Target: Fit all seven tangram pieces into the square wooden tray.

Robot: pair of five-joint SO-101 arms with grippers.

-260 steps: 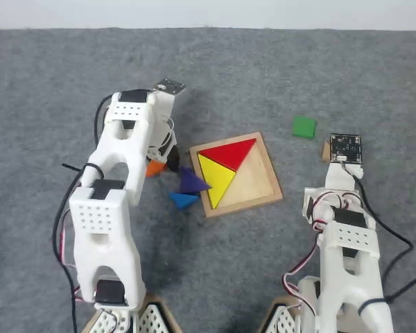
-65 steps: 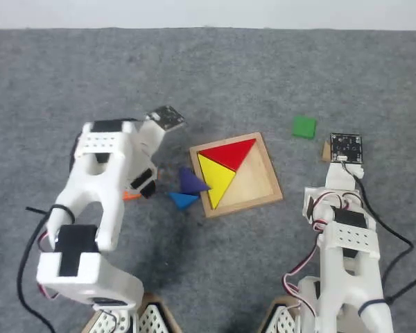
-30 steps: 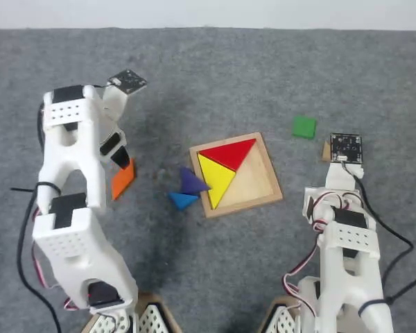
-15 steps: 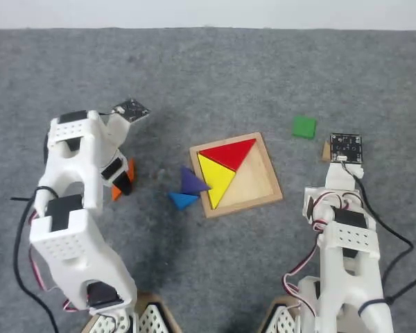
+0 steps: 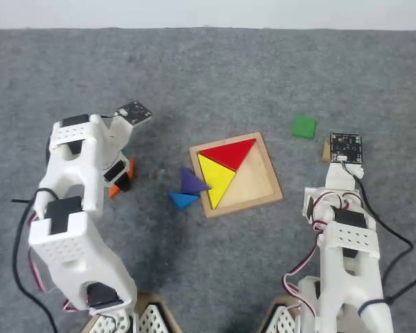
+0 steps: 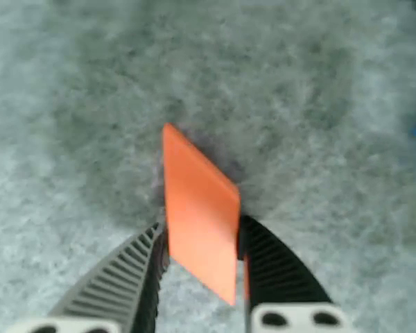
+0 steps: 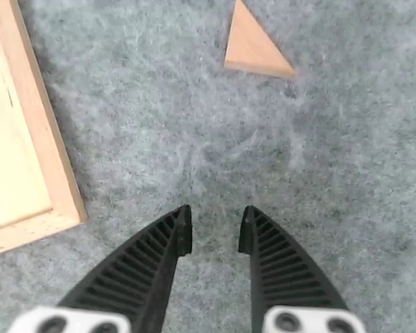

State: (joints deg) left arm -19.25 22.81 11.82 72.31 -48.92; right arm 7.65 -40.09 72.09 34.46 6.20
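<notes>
**While its tray sits part-filled, orange piece pinched well off to the left**

Where the left gripper [image 6: 201,233] closes its jaws on the orange parallelogram [image 6: 200,208], the piece's long axis runs straight out along the fingers. Its far tip points away from them, over the carpet. Whether that tip touches down cannot be told. This is well left of the square wooden tray [image 5: 254,179], beyond the purple triangle [image 5: 191,180] and blue triangle [image 5: 183,200] beside the tray's left edge.

The left arm folds its wrist steeply down over the piece. The right gripper [image 7: 215,215] hangs just right of the tray, jaws slightly apart and holding nothing, near a bare wood triangle [image 7: 253,48].

A red triangle [image 5: 229,152] and yellow triangle [image 5: 217,178] lie inside the tray, and a green square [image 5: 304,127] sits behind its right corner. Grey felt carpet [image 5: 263,76] covers the table, with a pale strip beyond.
</notes>
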